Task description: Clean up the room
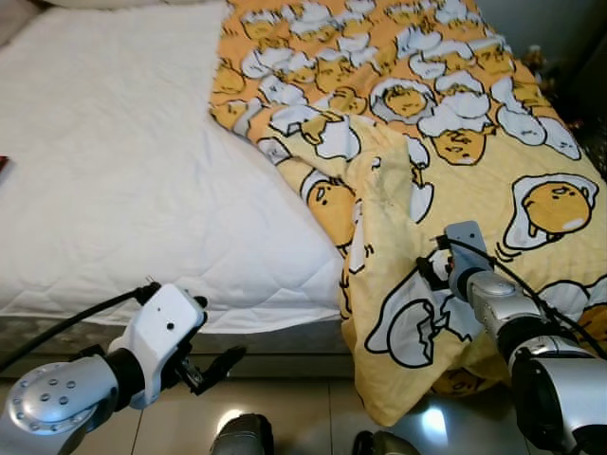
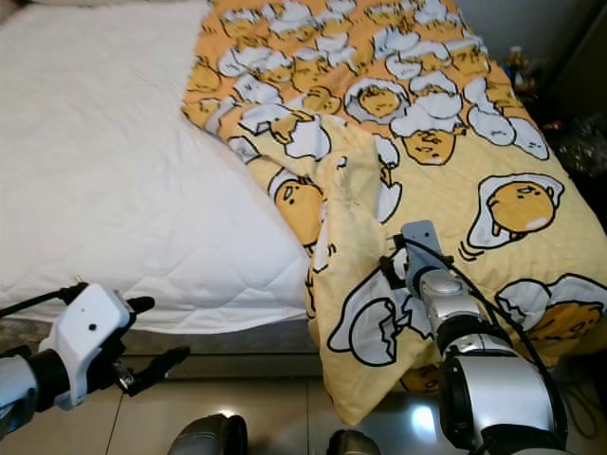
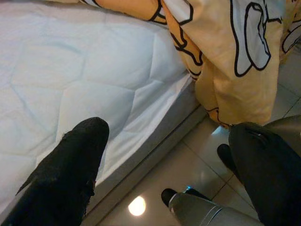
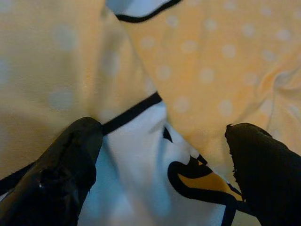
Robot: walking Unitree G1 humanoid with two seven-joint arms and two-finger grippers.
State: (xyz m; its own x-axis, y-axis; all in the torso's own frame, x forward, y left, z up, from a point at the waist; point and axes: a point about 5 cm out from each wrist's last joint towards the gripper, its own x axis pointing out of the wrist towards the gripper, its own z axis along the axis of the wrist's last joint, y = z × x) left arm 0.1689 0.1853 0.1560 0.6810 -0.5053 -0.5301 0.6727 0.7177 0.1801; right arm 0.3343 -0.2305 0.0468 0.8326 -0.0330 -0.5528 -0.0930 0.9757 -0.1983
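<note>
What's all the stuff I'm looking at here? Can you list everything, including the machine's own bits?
Blanket: one, yellow-orange with white-and-yellow cartoon egg figures, spread over the robot's right part of the bed, one corner hanging over the edge toward the floor.
Mattress cover: one, white and quilted, bare on the robot's left part of the bed.
Floor: glossy pale tiles with light reflections, beneath the bed's edge.
Dark clutter: several items beyond the far right side of the bed, too dim to identify.
Left gripper: one, black fingers on a white and silver arm, open, held low in front of the bed's edge.
Right gripper: one, black fingers on a silver arm, open, just above the blanket on the bed.
</note>
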